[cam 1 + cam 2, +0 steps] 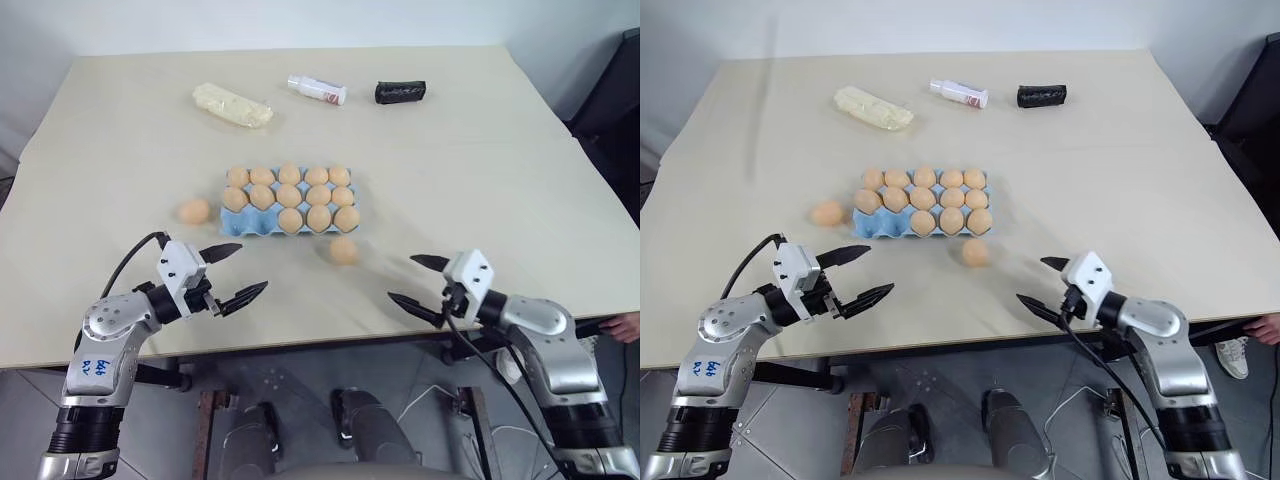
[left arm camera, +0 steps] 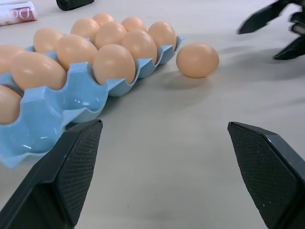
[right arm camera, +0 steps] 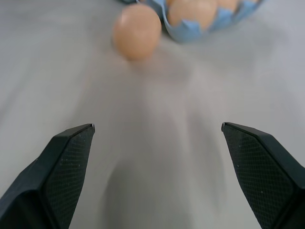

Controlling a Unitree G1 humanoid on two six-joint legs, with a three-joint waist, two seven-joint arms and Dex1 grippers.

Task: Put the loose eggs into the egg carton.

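On table [image 1: 480,150]: two loose eggs [image 1: 343,250], one egg carton [image 1: 262,230].

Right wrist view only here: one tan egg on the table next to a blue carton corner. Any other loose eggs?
Observer: Yes. A second pale tan oval egg lies on the beige table, off the carton's left end and not touching it.
Operator: Free cups?
Observer: Two, side by side at the left end of the near row of the light blue moulded egg carton. The rest are filled.
Operator: Left fingers holding anything?
Observer: No. The left gripper is open and empty, above the table near its front edge.
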